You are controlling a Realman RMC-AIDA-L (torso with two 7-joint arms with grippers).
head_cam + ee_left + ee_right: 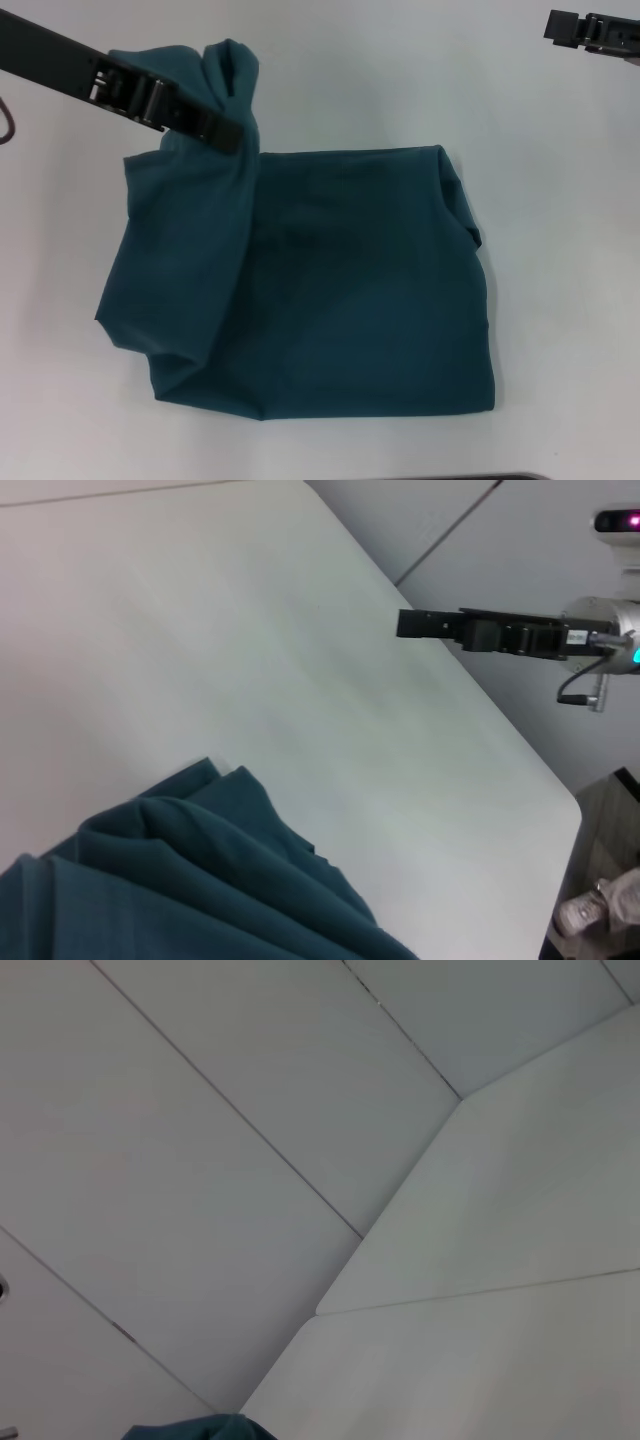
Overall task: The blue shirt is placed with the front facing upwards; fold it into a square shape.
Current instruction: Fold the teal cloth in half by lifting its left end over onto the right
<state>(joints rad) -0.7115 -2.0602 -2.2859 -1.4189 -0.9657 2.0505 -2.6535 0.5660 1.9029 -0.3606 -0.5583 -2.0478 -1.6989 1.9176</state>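
Left claw (222, 135) is pinching a bunched corner of the shirt (340, 290); the rest hangs below and right of it. Right claw (556, 25) sits far off, empty, can't tell if it's open or shut.

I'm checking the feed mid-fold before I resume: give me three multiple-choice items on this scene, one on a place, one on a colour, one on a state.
1. Where is the right gripper?
A. on the shirt
B. far right of the table, off the cloth
C. under the table

2. What colour is the blue shirt?
A. dark teal-blue
B. red
C. white

3. What is the left gripper doing?
A. parked off the table
B. shut on a raised bunch of the shirt
C. holding a cup

Answers:
1 B, bare white table lies between it and the cloth.
2 A, teal throughout.
3 B, cloth rises bunched at its tip.
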